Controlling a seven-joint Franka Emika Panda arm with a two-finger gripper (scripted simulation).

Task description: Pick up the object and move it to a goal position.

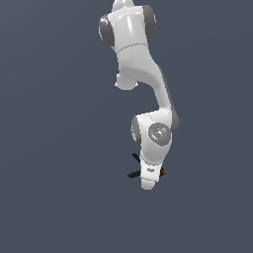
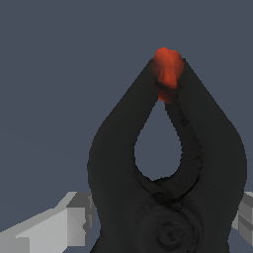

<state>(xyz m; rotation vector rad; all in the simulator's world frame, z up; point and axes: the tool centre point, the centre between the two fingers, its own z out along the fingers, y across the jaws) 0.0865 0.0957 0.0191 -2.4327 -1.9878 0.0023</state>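
The black spring clamp (image 2: 118, 163) fills the wrist view, its red-tipped jaw (image 2: 168, 69) pointing away from the camera. My gripper (image 2: 160, 225) straddles the clamp's body near its pivot. One grey finger (image 2: 74, 222) presses one side and the other finger (image 2: 245, 217) presses the opposite side. In the exterior view the gripper (image 1: 148, 174) points straight down over the clamp. Only the two splayed handles (image 1: 134, 165) stick out toward the exterior view's left, and the red tip (image 1: 163, 172) shows on the right. Whether the clamp is off the floor cannot be told.
A plain dark grey-blue floor (image 1: 54, 197) spreads all around. The white arm (image 1: 133, 39) reaches in from the top of the exterior view. No other objects or goal marker show.
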